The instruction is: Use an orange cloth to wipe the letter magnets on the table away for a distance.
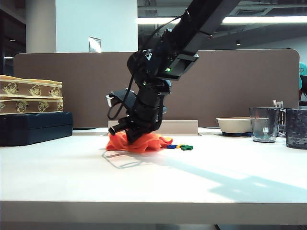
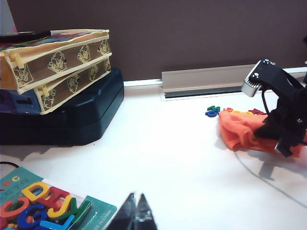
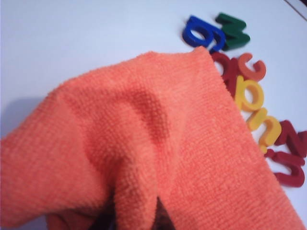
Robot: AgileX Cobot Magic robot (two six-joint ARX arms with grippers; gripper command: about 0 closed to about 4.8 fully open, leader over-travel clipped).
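Observation:
The orange cloth lies bunched on the white table, near its middle. My right gripper points down into the cloth and is shut on a fold of it. In the right wrist view the cloth fills most of the frame. The letter magnets lie in a row against its far hem: blue, green, red, orange and yellow. In the exterior view they peek out to the right of the cloth. My left gripper is shut and empty, raised above the table and far from the cloth.
Two patterned boxes are stacked on a dark case at the left. A white bowl and two cups stand at the right. A brown divider closes the back. A teal pack of coloured letters lies beside my left gripper.

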